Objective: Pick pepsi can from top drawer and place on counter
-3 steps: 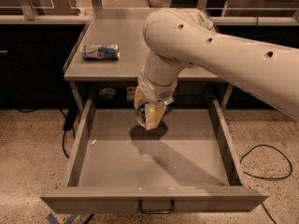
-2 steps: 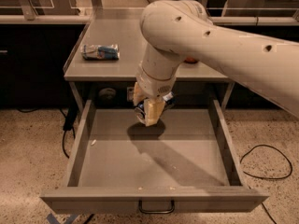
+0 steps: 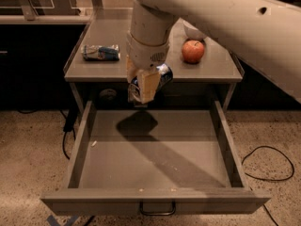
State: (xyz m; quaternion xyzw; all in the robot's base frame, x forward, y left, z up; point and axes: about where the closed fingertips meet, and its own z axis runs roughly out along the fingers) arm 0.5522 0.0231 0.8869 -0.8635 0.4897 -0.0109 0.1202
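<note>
My gripper [image 3: 146,84] hangs from the white arm and is shut on the pepsi can [image 3: 162,75], a blue can with a silver end. It holds the can in the air at the counter's front edge, above the back of the open top drawer [image 3: 155,145]. The drawer is pulled out and nothing lies in it; its dark handle [image 3: 157,210] is at the front. The counter [image 3: 155,41] is the grey metal top behind the drawer.
A blue-and-silver snack packet [image 3: 100,52] lies on the counter's left side. A red apple [image 3: 193,51] sits on its right side. A black cable [image 3: 265,164] lies on the floor to the right. The arm hides the counter's back right.
The gripper has risen out of the drawer with the can, up to the counter's front edge. The arm has lifted, and the apple now shows.
</note>
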